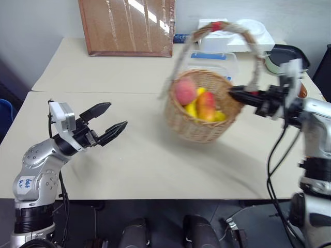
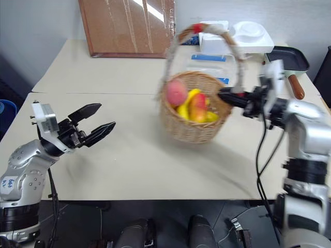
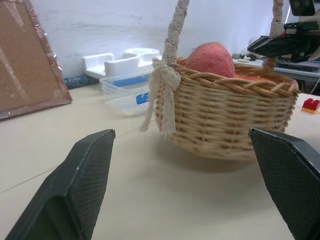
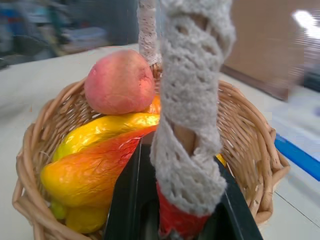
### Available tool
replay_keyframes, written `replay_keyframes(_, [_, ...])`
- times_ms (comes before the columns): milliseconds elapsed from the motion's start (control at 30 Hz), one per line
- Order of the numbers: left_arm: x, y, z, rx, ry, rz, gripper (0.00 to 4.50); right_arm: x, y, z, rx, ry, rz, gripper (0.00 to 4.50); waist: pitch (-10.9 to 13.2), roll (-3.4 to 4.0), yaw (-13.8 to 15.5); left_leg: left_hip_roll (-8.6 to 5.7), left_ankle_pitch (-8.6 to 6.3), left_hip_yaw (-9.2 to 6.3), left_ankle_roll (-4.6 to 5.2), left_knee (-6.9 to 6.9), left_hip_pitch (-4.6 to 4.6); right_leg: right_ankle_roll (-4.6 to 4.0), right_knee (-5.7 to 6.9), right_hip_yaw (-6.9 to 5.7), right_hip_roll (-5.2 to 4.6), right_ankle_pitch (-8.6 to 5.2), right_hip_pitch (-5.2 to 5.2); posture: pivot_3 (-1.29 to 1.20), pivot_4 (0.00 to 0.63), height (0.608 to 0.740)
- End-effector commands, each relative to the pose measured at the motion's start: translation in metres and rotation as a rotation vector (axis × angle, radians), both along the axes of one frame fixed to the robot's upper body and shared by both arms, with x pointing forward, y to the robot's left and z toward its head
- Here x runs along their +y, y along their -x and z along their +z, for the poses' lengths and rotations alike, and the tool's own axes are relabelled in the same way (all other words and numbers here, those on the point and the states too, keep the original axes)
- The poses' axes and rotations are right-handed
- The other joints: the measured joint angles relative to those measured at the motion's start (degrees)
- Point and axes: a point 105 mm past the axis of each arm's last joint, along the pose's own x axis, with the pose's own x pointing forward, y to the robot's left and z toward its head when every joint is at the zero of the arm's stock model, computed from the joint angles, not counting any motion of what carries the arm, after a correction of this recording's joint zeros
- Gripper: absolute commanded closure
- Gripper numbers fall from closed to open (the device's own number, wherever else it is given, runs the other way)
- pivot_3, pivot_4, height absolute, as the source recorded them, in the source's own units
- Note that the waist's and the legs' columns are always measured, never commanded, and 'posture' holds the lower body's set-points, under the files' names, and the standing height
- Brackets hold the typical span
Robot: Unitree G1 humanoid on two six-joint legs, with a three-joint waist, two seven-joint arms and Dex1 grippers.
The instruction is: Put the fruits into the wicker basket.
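My right gripper (image 1: 235, 94) is clenched on the wicker basket (image 1: 199, 121), pinching the foot of its arched handle where the white lace wrap ends in red tape, right at the rim. My left gripper (image 1: 107, 123) hangs released, its two black fingers spread wide, well apart from the basket over the bare tan table (image 1: 145, 165).

The basket looks light but stiff: tan woven cane with a braided rim. It sits tilted, and I judge it is lifted or swinging from my one-sided grip. Held at the handle's foot it will tip easily; the top of the arch would balance it better.

Both fruits already lie inside. The peach (image 1: 185, 91) is round, pink and fuzzy, resting high against one wall. The mango (image 4: 95, 170) is long, glossy and red over yellow, probably slick, hard plastic; it lies under and beside the peach. Other yellow pieces show beneath them. I judge the peach could roll out if the basket tips further.
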Motion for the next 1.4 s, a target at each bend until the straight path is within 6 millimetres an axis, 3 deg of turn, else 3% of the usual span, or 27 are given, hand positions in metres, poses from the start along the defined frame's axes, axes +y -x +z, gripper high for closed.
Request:
replay_keyframes(33, [-0.004,-0.004,0.006,-0.037,-0.017,-0.039,0.00,-0.057,0.017,0.016,-0.056,-0.017,-0.324,4.31,0.0,0.00,0.3,0.01,0.01,0.02,-0.01,0.01,0.01,-0.03,0.00,-0.02,0.01,0.02,0.01,0.00,0.150,0.740])
replay_keyframes(167, [-0.012,-0.011,0.009,-0.044,-0.023,-0.082,0.00,-0.090,0.022,0.003,-0.032,-0.030,-0.514,4.31,0.0,0.00,0.0,0.00,0.11,0.05,0.02,0.01,0.01,-0.08,0.01,0.00,0.01,0.06,0.01,0.00,0.150,0.740])
replay_keyframes(400, [-0.014,-0.016,0.011,-0.055,-0.031,-0.095,0.00,-0.103,0.021,-0.018,0.030,-0.096,-0.550,4.31,0.0,0.01,-1.1,0.04,0.16,0.19,-0.02,-0.15,0.14,-0.08,0.02,0.11,0.07,0.08,-0.04,0.00,0.150,0.740])
replay_keyframes(633, [-0.011,-0.014,0.010,-0.054,-0.034,-0.089,0.00,-0.105,0.033,-0.014,0.036,-0.063,-0.527,2.00,0.0,0.01,-1.0,0.02,0.16,0.18,0.01,-0.10,0.11,-0.01,0.00,0.13,0.05,0.12,-0.02,0.00,0.150,0.740])
replay_keyframes(833, [-0.006,-0.003,-0.002,0.003,-0.125,-0.129,0.00,-0.107,0.067,0.004,-0.104,0.129,-0.465,0.04,0.0,0.01,0.1,0.02,0.16,0.18,0.01,-0.11,0.11,0.00,-0.03,0.13,0.06,0.12,-0.03,0.00,0.150,0.740])
replay_keyframes(900, [-0.001,0.001,-0.005,0.016,-0.172,-0.137,0.00,-0.108,0.082,0.008,-0.131,0.153,-0.409,0.04,0.0,0.01,0.2,0.01,0.16,0.17,0.02,-0.08,0.10,0.01,-0.05,0.13,0.06,0.13,0.00,0.00,0.150,0.740])
replay_keyframes(1000, [0.011,0.007,-0.012,0.019,-0.260,-0.109,0.00,-0.083,0.112,-0.005,-0.104,0.158,-0.175,0.04,0.0,0.00,0.3,0.00,0.16,0.14,0.03,-0.08,0.12,0.01,-0.09,0.12,0.06,0.13,0.06,0.00,0.150,0.740])
replay_keyframes(1067, [0.016,0.013,-0.019,0.007,-0.320,-0.108,0.00,-0.074,0.121,-0.019,-0.047,0.177,-0.120,0.04,0.0,0.00,0.3,0.01,0.14,0.11,0.06,-0.11,0.20,0.01,-0.18,0.10,0.06,0.13,0.17,0.00,0.150,0.740])
replay_keyframes(1200, [0.017,0.036,-0.032,0.008,-0.402,-0.155,0.00,-0.031,0.142,-0.066,0.103,0.185,0.162,0.04,0.0,-0.08,0.0,0.04,0.00,-0.08,0.08,-0.20,0.57,0.01,-0.43,0.09,0.06,0.13,0.57,0.00,0.150,0.740])
replay_keyframes(1300, [0.019,0.049,-0.045,0.050,-0.449,-0.175,0.00,0.007,0.136,-0.088,0.037,0.247,0.365,0.04,0.0,-0.11,-0.8,0.10,-0.11,-0.16,0.08,-0.21,0.87,0.01,-0.44,0.31,0.05,0.12,0.68,0.00,0.150,0.740])
replay_keyframes(1400, [0.020,0.054,-0.052,0.065,-0.464,-0.177,0.00,0.032,0.120,-0.099,0.003,0.211,0.438,0.04,0.0,-0.03,-1.3,0.08,-0.10,-0.17,0.06,-0.22,0.93,-0.02,-0.34,0.35,-0.01,0.13,0.65,0.00,0.150,0.740])
